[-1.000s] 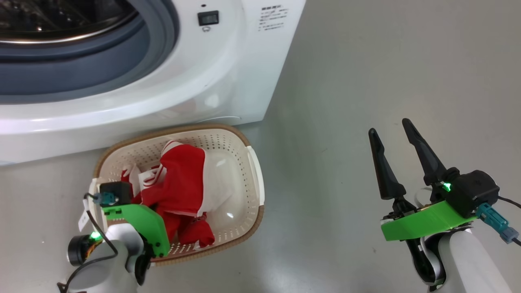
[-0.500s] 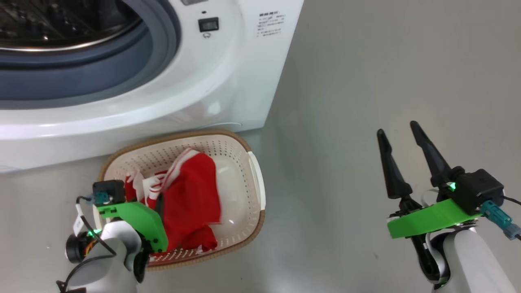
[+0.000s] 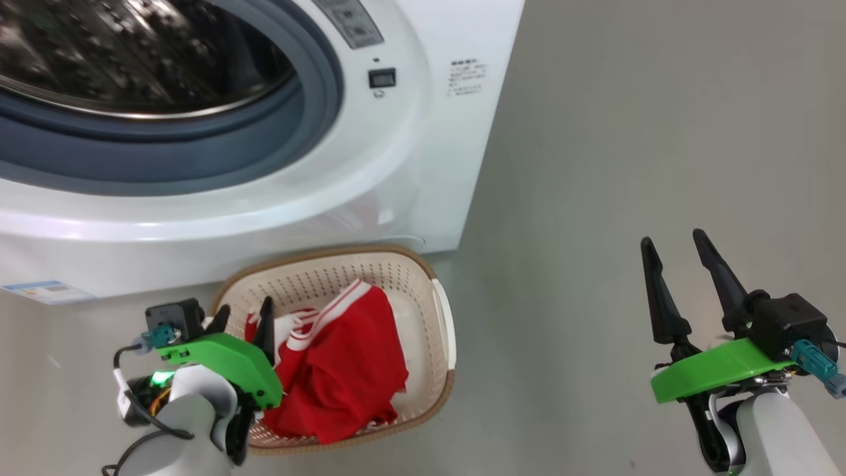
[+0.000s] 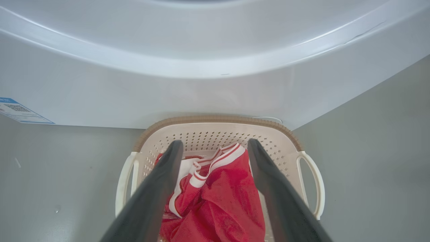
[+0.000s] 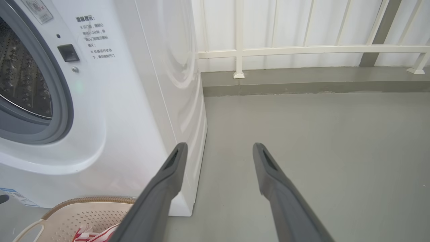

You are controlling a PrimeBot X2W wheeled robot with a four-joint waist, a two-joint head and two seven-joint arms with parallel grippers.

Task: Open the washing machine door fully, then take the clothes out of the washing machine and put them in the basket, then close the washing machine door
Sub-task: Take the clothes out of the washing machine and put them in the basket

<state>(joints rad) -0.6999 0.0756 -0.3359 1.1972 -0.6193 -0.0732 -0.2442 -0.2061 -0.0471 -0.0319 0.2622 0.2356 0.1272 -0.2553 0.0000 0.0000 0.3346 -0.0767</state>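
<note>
The white washing machine [image 3: 410, 165] fills the upper left, its steel drum [image 3: 132, 59] uncovered inside the grey gasket; the washing machine door is out of view. Just below its front stands the basket [image 3: 317, 256] with the red clothes [image 3: 344, 363] lying loose inside. My left gripper [image 3: 244, 309] hovers over the basket's near left side, open and holding nothing. In the left wrist view its fingers [image 4: 161, 188] straddle the clothes [image 4: 218, 205] from above. My right gripper [image 3: 673, 239] stands open over bare floor at the right, away from the basket.
A small blue label [image 3: 39, 291] sits low on the machine's front. Grey floor [image 3: 595, 165] stretches to the right of the machine. In the right wrist view a white railing [image 5: 302, 50] and a low kerb [image 5: 302, 85] close off the far side.
My left gripper has opened and let go of the red clothes, which have settled in the basket. The head camera has tilted up, showing more of the drum. The right gripper stays open.
</note>
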